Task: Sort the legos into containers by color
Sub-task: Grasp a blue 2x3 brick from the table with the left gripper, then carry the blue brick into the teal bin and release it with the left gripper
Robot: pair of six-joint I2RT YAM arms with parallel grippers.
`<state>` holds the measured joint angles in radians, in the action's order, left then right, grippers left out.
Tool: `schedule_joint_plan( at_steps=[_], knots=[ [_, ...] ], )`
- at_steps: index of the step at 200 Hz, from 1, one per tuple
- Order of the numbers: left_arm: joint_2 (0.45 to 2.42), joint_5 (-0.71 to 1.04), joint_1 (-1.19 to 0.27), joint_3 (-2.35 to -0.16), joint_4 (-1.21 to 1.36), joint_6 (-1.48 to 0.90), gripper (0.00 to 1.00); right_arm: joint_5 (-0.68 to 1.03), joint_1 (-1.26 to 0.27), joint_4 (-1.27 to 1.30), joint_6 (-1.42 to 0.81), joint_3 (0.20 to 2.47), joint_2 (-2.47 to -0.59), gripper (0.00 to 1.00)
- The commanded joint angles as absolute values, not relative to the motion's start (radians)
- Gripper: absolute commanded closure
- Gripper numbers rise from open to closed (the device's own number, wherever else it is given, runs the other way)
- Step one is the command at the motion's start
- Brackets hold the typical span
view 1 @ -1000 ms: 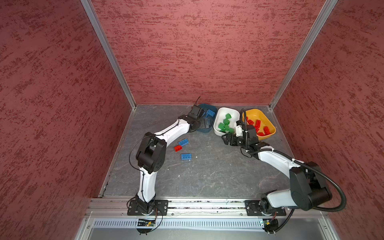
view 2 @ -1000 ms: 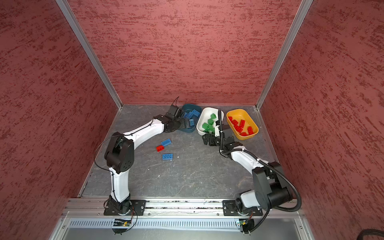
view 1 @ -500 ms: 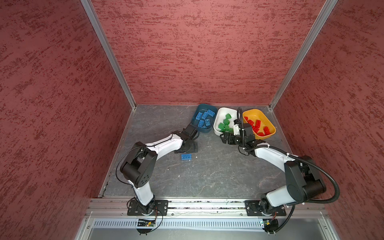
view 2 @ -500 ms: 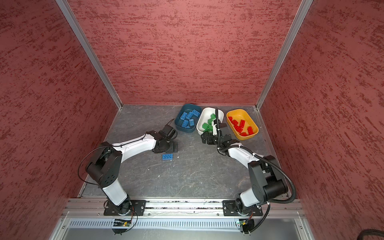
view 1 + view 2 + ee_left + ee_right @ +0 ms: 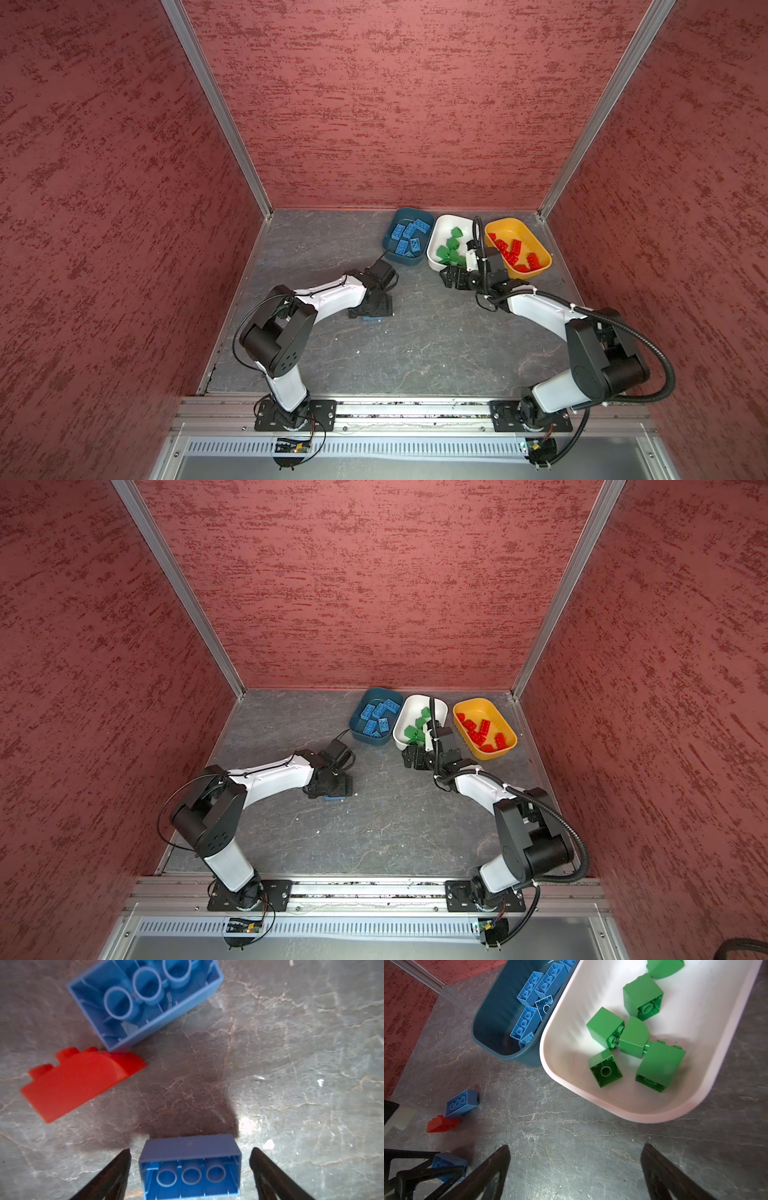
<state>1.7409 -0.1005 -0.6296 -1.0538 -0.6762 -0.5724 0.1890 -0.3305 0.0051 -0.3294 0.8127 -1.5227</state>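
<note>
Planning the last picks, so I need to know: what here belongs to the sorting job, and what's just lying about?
Job:
- blue brick inside the open left gripper
- second blue brick
- red brick
- teal tub, white tub, yellow tub

Lying about:
- white speck on the floor
- black hose
- front rail

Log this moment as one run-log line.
left gripper: open, fingers straddling blue brick on floor | right gripper: open, empty, near white tub | loose: red brick, second blue brick
</note>
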Motion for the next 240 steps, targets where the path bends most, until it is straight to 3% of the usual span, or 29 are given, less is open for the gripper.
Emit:
schedule_joint_plan(
  at_steps=[1,91,130,180,240],
  knots=[
    [1.767,-0.093,-0.641,-1.066,-0.664,-0.587,0.14,0.164,-0.338,0.001,-0.325,0.850,-1.518,0.01],
    [1.785,-0.100,-0.643,-1.085,-0.685,-0.601,0.44,0.167,-0.342,0.001,-0.322,0.862,-1.527,0.01],
    [1.778,-0.097,-0.642,-1.116,-0.703,-0.594,0.52,0.176,-0.344,0.007,-0.315,0.856,-1.526,0.01],
    [1.761,-0.086,-0.638,-1.234,-0.673,-0.570,0.53,0.238,-0.351,0.073,-0.286,0.822,-1.502,0.01],
    [1.890,0.010,-0.573,-1.475,-0.489,-0.577,0.55,0.300,-0.364,0.157,-0.232,0.757,-1.459,0.01]
  ],
)
